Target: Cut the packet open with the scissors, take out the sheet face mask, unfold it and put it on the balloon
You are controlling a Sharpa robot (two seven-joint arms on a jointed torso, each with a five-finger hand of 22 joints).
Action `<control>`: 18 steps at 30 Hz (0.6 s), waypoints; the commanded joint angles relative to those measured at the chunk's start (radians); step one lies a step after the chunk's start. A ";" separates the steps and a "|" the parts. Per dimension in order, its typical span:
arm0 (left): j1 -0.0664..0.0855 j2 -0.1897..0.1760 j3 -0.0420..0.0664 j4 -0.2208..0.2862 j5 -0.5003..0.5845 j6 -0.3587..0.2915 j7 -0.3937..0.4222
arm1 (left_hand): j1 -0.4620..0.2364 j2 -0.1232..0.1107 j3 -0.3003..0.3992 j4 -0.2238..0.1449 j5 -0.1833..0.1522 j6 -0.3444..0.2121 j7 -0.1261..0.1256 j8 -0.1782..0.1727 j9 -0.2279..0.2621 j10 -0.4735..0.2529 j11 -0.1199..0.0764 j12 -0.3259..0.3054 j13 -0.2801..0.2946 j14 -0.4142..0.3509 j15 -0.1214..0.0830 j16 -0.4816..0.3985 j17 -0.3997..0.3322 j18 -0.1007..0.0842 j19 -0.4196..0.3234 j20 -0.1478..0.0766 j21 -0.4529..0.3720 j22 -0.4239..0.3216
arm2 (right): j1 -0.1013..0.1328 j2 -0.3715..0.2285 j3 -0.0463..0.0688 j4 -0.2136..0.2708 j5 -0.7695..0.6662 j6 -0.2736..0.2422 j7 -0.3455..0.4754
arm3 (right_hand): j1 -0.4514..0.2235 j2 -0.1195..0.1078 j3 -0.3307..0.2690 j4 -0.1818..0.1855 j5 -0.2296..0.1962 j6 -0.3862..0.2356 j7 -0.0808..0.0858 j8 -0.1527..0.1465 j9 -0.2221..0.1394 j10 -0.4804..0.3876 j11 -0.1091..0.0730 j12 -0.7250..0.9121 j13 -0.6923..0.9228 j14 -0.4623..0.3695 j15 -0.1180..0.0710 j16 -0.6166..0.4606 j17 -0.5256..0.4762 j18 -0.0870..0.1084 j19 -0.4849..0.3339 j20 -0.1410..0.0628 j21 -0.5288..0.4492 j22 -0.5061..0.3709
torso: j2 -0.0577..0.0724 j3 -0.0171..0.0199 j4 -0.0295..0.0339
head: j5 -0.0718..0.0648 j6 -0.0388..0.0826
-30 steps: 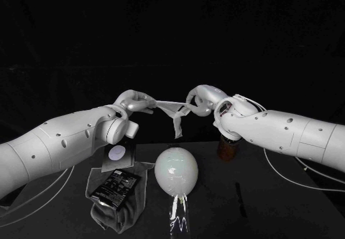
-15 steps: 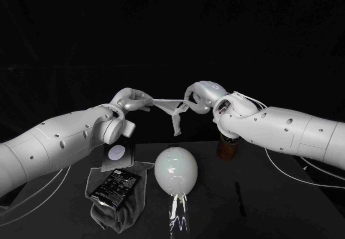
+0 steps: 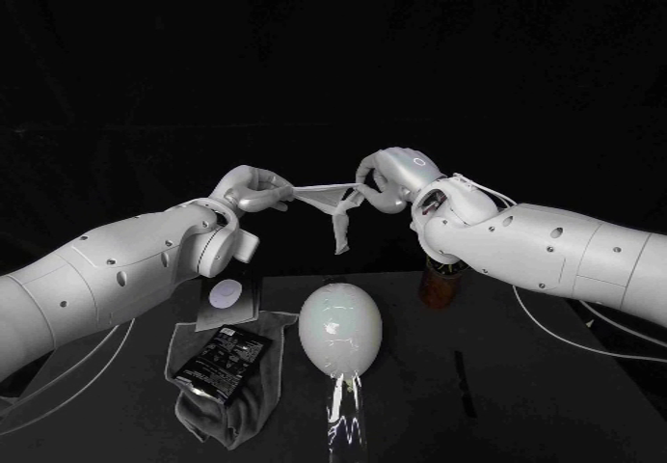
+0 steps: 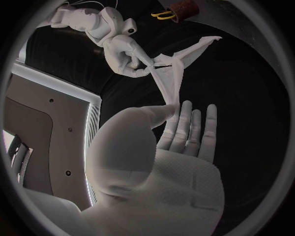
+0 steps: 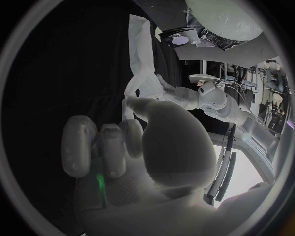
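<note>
Both hands are raised above the far side of the table with the white sheet mask (image 3: 331, 204) stretched between them. My left hand (image 3: 253, 187) pinches one end and my right hand (image 3: 390, 178) pinches the other, while a folded flap hangs down from the middle. The left wrist view shows the mask (image 4: 176, 69) running from my left hand's thumb (image 4: 167, 112) to my right hand (image 4: 127, 49). In the right wrist view the mask (image 5: 140, 55) hangs beside my left hand (image 5: 172, 94). The pale balloon (image 3: 340, 329) lies on the table below. The black packet (image 3: 223, 359) lies on a grey cloth (image 3: 233, 413).
A brown holder (image 3: 442, 281) stands at the table's far right of the balloon; in the left wrist view yellow scissor handles (image 4: 163, 14) stick out of the brown holder (image 4: 184, 6). A dark card with a pale disc (image 3: 226, 295) lies behind the packet.
My right hand has risen a little with its end of the mask. The things on the table have not moved.
</note>
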 commanded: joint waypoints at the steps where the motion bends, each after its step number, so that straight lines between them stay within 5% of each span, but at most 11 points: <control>1: -0.005 0.008 -0.003 -0.017 -0.042 -0.021 0.031 | 0.006 0.013 -0.006 0.002 0.003 0.001 0.001 0.002 0.129 0.005 -0.007 0.006 -0.002 0.011 -0.003 0.007 -0.004 0.001 -0.005 -0.005 0.007 0.006 | 0.008 0.002 0.003 -0.003 -0.026 -0.088 0.018 | 0.006 0.006 0.005 -0.002 0.003 0.010 -0.001 0.043 0.001 0.010 0.001 0.005 0.094 0.104 -0.010 0.003 0.263 -0.016 0.012 -0.002 0.007 0.205 | -0.001 0.0003 0.0000 | -0.002 -0.001; 7: -0.023 0.024 -0.011 -0.059 -0.054 -0.038 0.041 | 0.008 0.014 -0.009 0.005 0.003 0.002 0.000 0.001 0.133 0.016 -0.010 0.012 -0.007 0.027 -0.007 0.010 -0.018 0.002 -0.010 -0.007 0.024 0.020 | 0.033 0.004 0.005 -0.003 -0.020 -0.098 0.034 | 0.006 0.006 0.005 -0.002 0.003 0.011 -0.001 0.043 0.001 0.012 0.001 0.008 0.097 0.104 -0.010 0.003 0.263 -0.017 0.014 -0.002 0.011 0.206 | -0.002 -0.0012 -0.0010 | -0.009 -0.001; 18: -0.042 0.027 -0.011 -0.069 -0.001 -0.077 0.074 | 0.014 0.015 -0.010 0.008 0.003 0.000 -0.001 -0.004 0.142 0.037 -0.014 0.016 -0.020 0.057 -0.013 0.011 -0.045 0.006 -0.017 -0.012 0.059 0.046 | 0.047 0.021 0.003 -0.009 -0.033 0.067 0.034 | 0.005 0.005 0.005 -0.002 0.003 0.011 -0.001 0.043 0.000 0.012 0.001 0.009 0.098 0.104 -0.010 0.003 0.263 -0.017 0.014 -0.002 0.010 0.206 | 0.000 -0.0002 0.0017 | -0.010 0.001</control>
